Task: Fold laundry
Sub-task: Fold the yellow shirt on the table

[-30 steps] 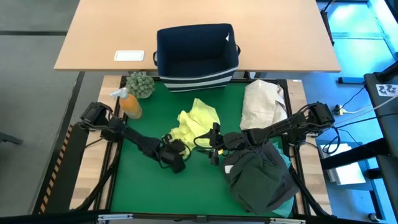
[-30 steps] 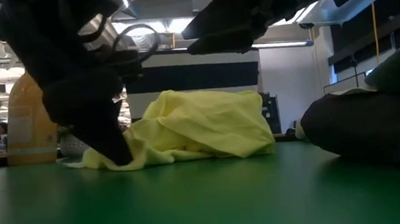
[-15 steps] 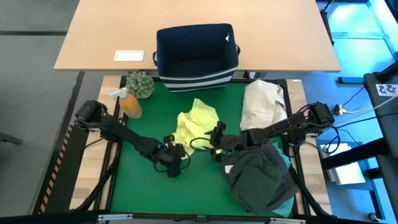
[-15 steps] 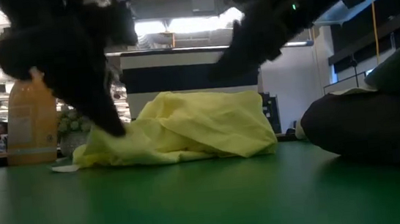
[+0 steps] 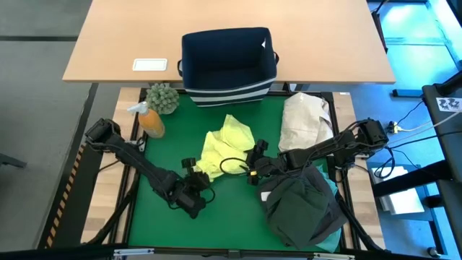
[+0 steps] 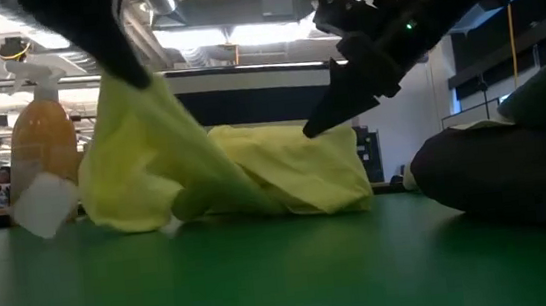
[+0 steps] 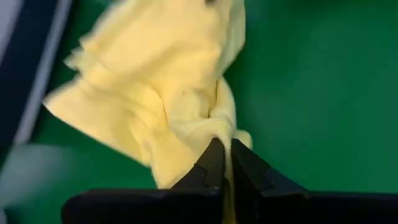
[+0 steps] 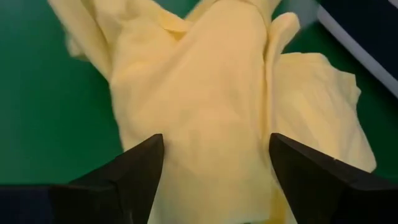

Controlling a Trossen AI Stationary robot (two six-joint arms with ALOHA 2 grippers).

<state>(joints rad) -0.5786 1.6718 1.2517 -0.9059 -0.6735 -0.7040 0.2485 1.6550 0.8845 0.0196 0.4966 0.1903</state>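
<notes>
The bright yellow-green shirt [image 5: 225,146] lies crumpled at the middle of the green mat [image 5: 166,231]. Its near-left part [image 6: 139,116] is pulled up off the mat. My left gripper [image 5: 196,173] is shut on that part, near the shirt's left side. My right gripper [image 5: 253,162] hovers open just right of the shirt, and in the right wrist view its fingers [image 8: 134,171] stand apart above the cloth without touching it. Dark garments [image 5: 299,206] lie heaped over a turquoise one at the near right. My left gripper pinches a bunched fold of the shirt's near-left edge [image 7: 221,127] between its two fingers. The fingers slant down from the near-left side. The held part is lifted clear and drawn up into a ridge [image 6: 147,95]. The rest of the shirt stays on the mat.
A navy fabric bin [image 5: 229,61] stands at the far edge. A cream-beige bundle [image 5: 307,119] lies at the far right. An orange bottle [image 5: 151,123] and a small green plant [image 5: 164,97] stand at the far left. A white card [image 5: 150,65] lies on the wooden table beyond.
My left gripper has shut on the shirt's near-left edge. It then rose and drew back toward the table's near-left, lifting that part while the rest stayed on the mat. My right gripper has tipped its fingers further down over the shirt.
</notes>
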